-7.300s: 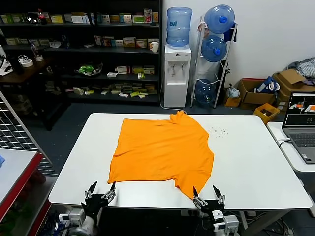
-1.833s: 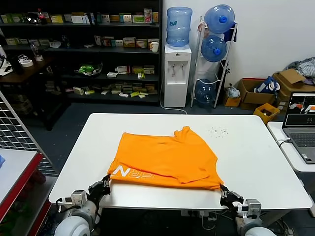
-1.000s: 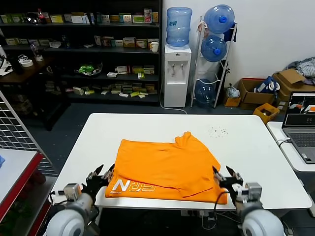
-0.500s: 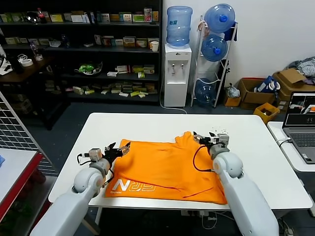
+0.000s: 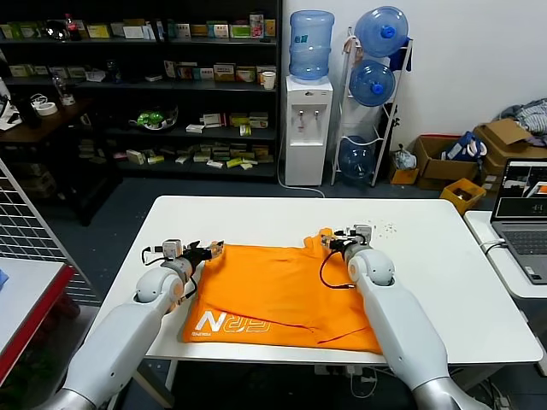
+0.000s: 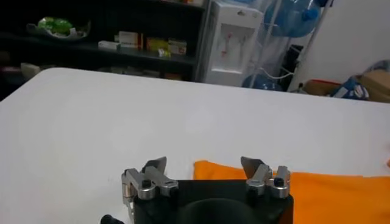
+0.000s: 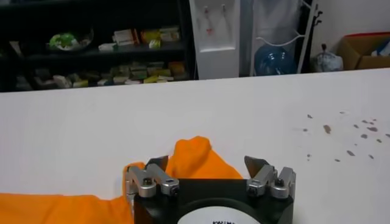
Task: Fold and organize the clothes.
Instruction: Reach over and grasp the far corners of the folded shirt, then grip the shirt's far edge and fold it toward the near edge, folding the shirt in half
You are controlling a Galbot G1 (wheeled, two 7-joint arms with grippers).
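**Both grippers lined up on the shirt's far edge**

Left gripper (image 5: 214, 248) sits jaws apart at the orange T-shirt's (image 5: 282, 295) far-left corner; right gripper (image 5: 327, 241) likewise by the sleeve, probably to grab that edge. Shirt lies half-folded mid-table (image 5: 444, 256).

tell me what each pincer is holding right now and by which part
Nothing is held. Left pincer and right pincer both stand open at the T-shirt's far edge.

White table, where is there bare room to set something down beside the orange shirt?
Bare patches on the white table: the strip between the T-shirt and the laptop-side edge, and the far strip toward the water cooler. Crowded: the shirt's far corners, where the left gripper and right gripper reach.
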